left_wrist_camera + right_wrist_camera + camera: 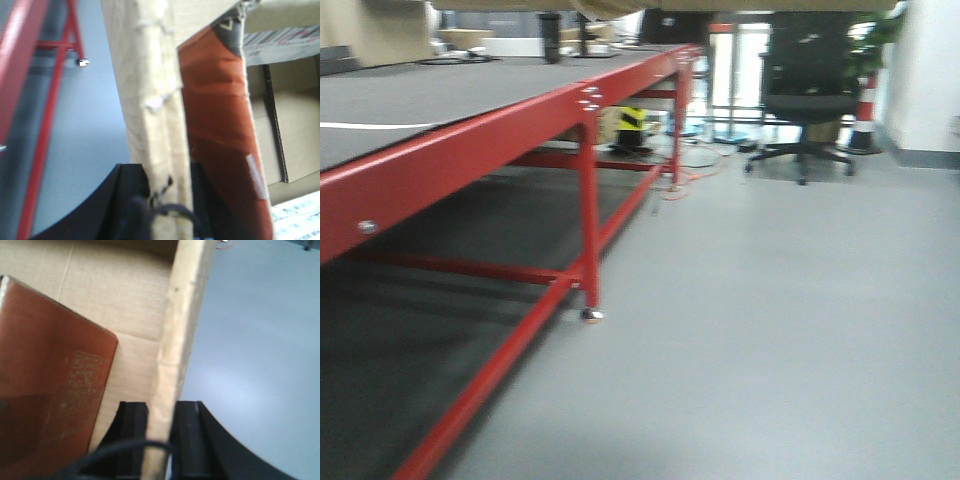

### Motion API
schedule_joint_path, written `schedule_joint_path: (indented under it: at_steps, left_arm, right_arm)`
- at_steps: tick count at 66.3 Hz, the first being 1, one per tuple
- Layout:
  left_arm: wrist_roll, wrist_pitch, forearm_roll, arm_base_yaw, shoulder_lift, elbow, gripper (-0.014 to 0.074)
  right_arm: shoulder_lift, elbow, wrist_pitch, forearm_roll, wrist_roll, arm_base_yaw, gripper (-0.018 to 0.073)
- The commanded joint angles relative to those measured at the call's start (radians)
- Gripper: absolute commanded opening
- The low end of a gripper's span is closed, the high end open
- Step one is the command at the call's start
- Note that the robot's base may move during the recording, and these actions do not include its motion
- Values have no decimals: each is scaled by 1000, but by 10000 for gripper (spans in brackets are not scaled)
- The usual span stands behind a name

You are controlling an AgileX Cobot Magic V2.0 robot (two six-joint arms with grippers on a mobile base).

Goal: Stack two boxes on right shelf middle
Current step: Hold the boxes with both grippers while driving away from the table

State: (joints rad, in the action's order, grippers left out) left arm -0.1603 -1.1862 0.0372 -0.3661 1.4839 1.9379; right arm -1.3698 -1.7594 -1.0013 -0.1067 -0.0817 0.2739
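Note:
My left gripper [165,167] is shut on the taped edge of a brown corrugated cardboard box wall [150,75]. My right gripper [161,407] is shut on the opposite wall [182,315] of the same box. Inside the box lies a carton with red print [50,365], which also shows in the left wrist view [215,100]. The box's underside is a tan strip at the top edge of the front view [620,6]. Grey floor lies below the box in both wrist views. The second box and the steel shelf are out of view.
A red-framed table [470,150] with a dark top runs along the left, one leg [588,220] near the middle. Grey floor [770,320] lies to its right. A black office chair [807,90], a red-and-white striped post [865,110] and a yellow-black object [632,122] stand at the back.

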Motion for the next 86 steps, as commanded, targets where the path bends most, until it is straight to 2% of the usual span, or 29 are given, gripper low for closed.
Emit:
schedule_joint_path:
  at_steps: [1, 86]
  left_arm:
    - [-1, 32, -31, 1, -17, 14, -111]
    - [-1, 31, -29, 1, -17, 14, -111]
  right_arm:
    - [14, -10, 70, 23, -12, -3, -154]
    - [14, -10, 70, 23, -12, -3, -154]
